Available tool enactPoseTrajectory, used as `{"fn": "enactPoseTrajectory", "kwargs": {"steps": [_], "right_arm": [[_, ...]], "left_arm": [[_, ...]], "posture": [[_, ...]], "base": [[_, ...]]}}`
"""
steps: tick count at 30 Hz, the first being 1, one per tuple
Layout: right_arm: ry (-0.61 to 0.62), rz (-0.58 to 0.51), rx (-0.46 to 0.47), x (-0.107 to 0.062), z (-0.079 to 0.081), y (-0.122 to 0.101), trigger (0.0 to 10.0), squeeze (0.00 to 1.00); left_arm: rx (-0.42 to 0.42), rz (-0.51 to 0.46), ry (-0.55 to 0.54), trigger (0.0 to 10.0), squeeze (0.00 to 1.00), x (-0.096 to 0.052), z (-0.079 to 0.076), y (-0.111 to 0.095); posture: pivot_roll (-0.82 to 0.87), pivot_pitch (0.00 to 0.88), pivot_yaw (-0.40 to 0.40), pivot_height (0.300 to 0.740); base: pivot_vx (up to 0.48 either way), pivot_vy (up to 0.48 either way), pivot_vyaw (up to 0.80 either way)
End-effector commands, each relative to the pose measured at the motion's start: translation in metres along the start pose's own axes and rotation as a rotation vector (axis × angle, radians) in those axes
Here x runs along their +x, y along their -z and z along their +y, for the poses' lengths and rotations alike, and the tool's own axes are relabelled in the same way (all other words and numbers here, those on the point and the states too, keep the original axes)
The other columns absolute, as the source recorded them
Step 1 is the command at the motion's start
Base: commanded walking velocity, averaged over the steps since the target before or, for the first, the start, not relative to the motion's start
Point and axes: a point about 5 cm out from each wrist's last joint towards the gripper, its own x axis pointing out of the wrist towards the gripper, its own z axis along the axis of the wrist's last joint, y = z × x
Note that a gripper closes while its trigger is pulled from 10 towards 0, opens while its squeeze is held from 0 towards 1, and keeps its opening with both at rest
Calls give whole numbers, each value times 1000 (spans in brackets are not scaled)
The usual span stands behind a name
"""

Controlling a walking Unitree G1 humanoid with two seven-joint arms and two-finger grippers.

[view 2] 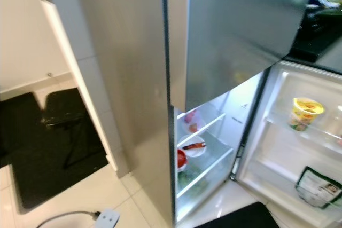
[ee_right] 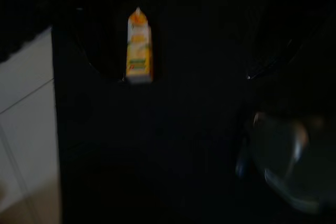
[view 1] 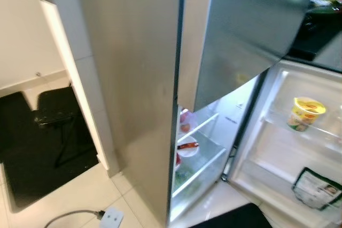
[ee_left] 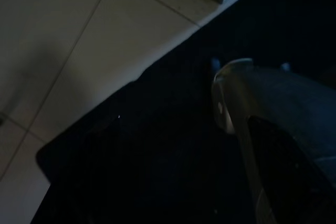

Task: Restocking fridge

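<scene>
Two doors mark the tall steel fridge (view 1: 133,94): the upper one is closed, the lower one (view 1: 288,148) swung wide toward the robot's right, its white inner face lit by the cabinet light. On the upper door shelf sits a yellow cup (view 1: 305,112) with a red-and-yellow lid; lower down, a dark pouch with a white label (view 1: 316,188) leans in the bottom door shelf. Inside the cabinet, glass shelves (view 1: 206,150) hold a white bowl (view 1: 188,147) with something red and dark across it, more red items above and beside it, and greenery in the lowest compartment — details are blurred.

Left of the fridge, a black stool (view 1: 55,111) stands on a dark mat (view 1: 32,169) over pale floor tiles, and a white plug with a grey cable (view 1: 109,217) lies on the tiles near the fridge's foot.

In the right wrist view, very dark, a yellow-and-white juice carton (ee_right: 138,46) stands out against a black surface, beside white floor tiles; a rounded silver-grey part of the robot shows at the edge. The left wrist view shows a black mat (ee_left: 157,156) on pale tiles and a similar silver part. Whether either gripper's fingers are spread or pressed together — I cannot tell.
</scene>
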Motion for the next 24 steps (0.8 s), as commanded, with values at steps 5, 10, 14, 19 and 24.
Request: {"fn": "enactPoseTrajectory", "kwargs": {"steps": [5,10,14,19,24], "right_arm": [[-15,20,-1,2,14,3,10000,0],[-20,19,-3,3,19,3,10000,0],[-20,19,-5,3,21,2,10000,0],[-16,20,-6,3,18,2,10000,0],[-4,23,-6,1,7,3,10000,0]], "left_arm": [[-4,137,65,10000,0,-3,-18,33],[-4,136,65,10000,0,-3,-18,33],[-3,136,67,10000,0,-3,-19,33],[-2,136,68,10000,0,-3,-19,33],[-2,137,70,10000,0,-3,-19,33]], "posture": [[38,0,-26,740],[38,0,-26,740],[38,0,-26,740],[38,0,-26,740],[38,0,-26,740]], "base": [[-362,0,0],[-361,0,0],[-364,0,0],[-364,0,0],[-362,0,0]]}}
